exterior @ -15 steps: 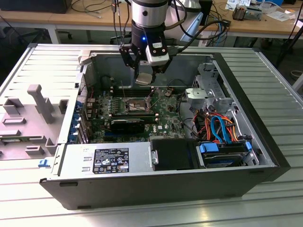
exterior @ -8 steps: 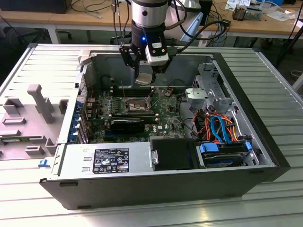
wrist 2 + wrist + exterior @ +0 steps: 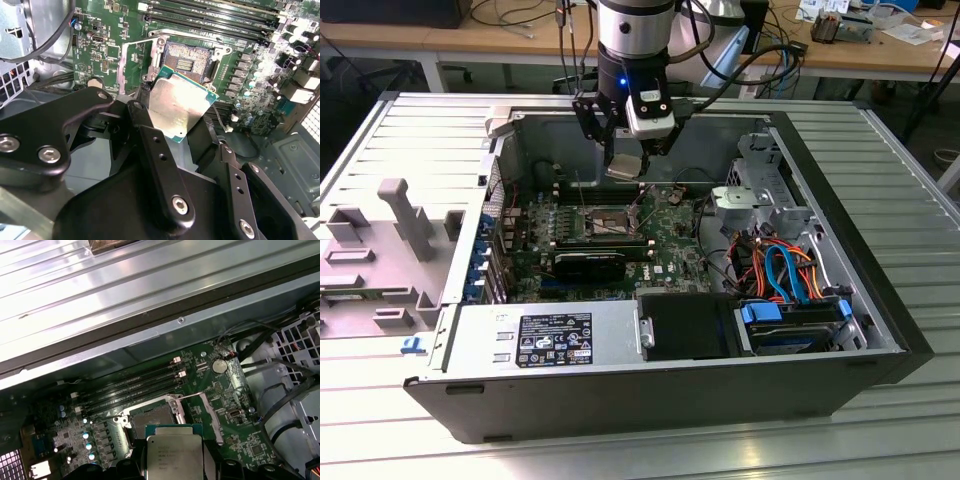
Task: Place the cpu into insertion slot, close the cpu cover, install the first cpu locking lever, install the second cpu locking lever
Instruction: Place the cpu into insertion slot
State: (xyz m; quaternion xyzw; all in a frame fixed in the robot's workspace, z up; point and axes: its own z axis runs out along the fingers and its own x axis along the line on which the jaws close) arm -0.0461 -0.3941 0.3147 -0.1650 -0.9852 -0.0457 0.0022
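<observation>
The cpu (image 3: pixel 180 102) hangs in the air just above the insertion slot (image 3: pixel 186 61), apart from it, gripped at its edges between the 2 black fingers (image 3: pixel 152 142). The slot's dark centre lies bare, and the cpu cover (image 3: pixel 121 67) is swung open beside it. Around them spreads the green motherboard (image 3: pixel 670 245) inside the open computer case (image 3: pixel 620 400), which rests on the ribbed metal surface (image 3: pixel 900 160).

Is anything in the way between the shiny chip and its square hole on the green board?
Nothing visible. The cpu, in the jaws of the gripper, hangs above the bare insertion slot; the cpu cover is swung aside.
</observation>
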